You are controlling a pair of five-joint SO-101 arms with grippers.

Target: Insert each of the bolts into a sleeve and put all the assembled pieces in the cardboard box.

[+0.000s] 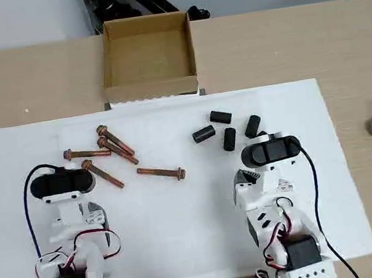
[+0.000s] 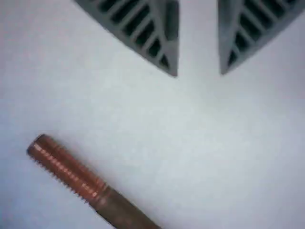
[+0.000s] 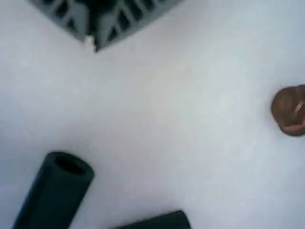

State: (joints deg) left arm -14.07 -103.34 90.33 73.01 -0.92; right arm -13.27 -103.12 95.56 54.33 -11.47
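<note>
Left pincer [image 2: 198, 72] spread, right pincer [image 3: 93, 42] pressed together; bolts [image 1: 117, 142] look stiff, light, roll-prone, probably best pinched mid-shank.

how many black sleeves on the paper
4 sleeves, right of centre: rear sleeve, left sleeve, middle sleeve, right sleeve beside the right arm, which may hide another.
</note>
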